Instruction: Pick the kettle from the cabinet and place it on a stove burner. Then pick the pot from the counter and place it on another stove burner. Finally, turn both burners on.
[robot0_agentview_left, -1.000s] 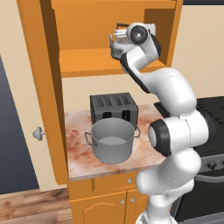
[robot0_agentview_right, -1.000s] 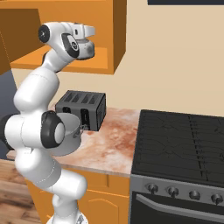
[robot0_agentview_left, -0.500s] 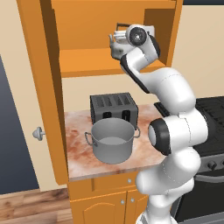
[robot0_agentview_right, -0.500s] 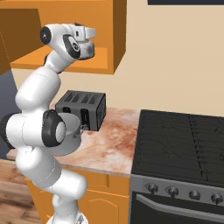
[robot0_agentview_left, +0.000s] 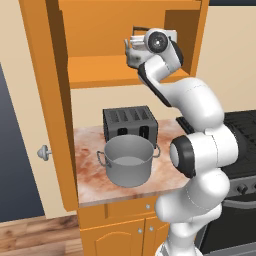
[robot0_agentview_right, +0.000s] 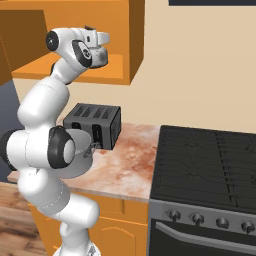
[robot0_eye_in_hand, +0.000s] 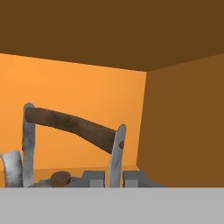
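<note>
The silver kettle (robot0_eye_in_hand: 28, 144) stands on the shelf inside the orange cabinet (robot0_agentview_left: 100, 70), with its dark arched handle (robot0_eye_in_hand: 70, 124) across the hand view and its lid knob (robot0_eye_in_hand: 60, 178) low down. My gripper (robot0_eye_in_hand: 114, 177) is shut on the handle's right upright, one fingertip on each side. In the left base view the hand (robot0_agentview_left: 137, 45) reaches into the cabinet and partly hides the kettle. The grey pot (robot0_agentview_left: 129, 160) sits on the mottled counter (robot0_agentview_left: 90, 150) below. The black stove burners (robot0_agentview_right: 210, 160) lie to the right.
A dark toaster (robot0_agentview_left: 129, 122) stands behind the pot against the wall. The cabinet's right wall (robot0_eye_in_hand: 183, 127) is close beside the gripper. Stove knobs (robot0_agentview_right: 210, 221) line the cooktop's front. A round silver door knob (robot0_agentview_left: 44, 152) sticks out at the left.
The arm has stayed at the cabinet shelf. The fingers have closed onto the kettle's handle.
</note>
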